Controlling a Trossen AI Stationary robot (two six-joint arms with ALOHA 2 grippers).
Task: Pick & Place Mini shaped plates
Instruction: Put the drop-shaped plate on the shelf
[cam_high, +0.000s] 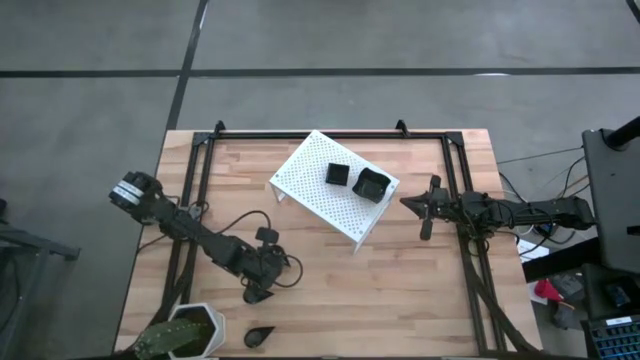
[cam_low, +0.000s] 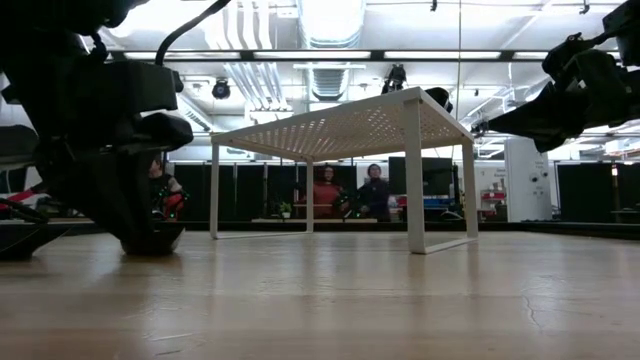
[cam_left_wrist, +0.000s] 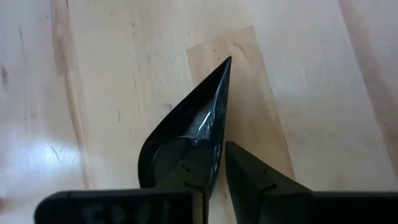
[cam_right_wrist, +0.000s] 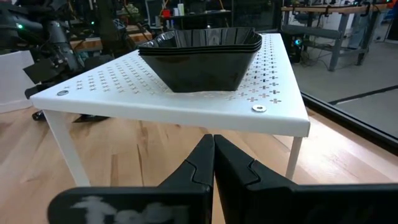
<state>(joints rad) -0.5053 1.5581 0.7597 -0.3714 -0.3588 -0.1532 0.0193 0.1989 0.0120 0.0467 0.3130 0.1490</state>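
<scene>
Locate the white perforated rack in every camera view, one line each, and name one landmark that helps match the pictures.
High view: white rack at upper centre of the table, two black dishes on it.
Low view: rack at centre, standing on its legs.
Left wrist view: not in it.
Right wrist view: rack straight ahead, across the upper half.
Shared landmark: the stacked wavy-rimmed dishes on the rack, also in the high view.

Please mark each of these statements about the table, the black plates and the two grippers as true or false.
1. The left gripper grips the rim of a teardrop plate. True.
2. Three plates sit on the white rack. False: two stacks are there, a small square stack and a wavy-rimmed stack.
3. The right gripper is shut and holds nothing. True.
4. The plant pot stands on the rack. False: it stands on the table's near left corner.
</scene>
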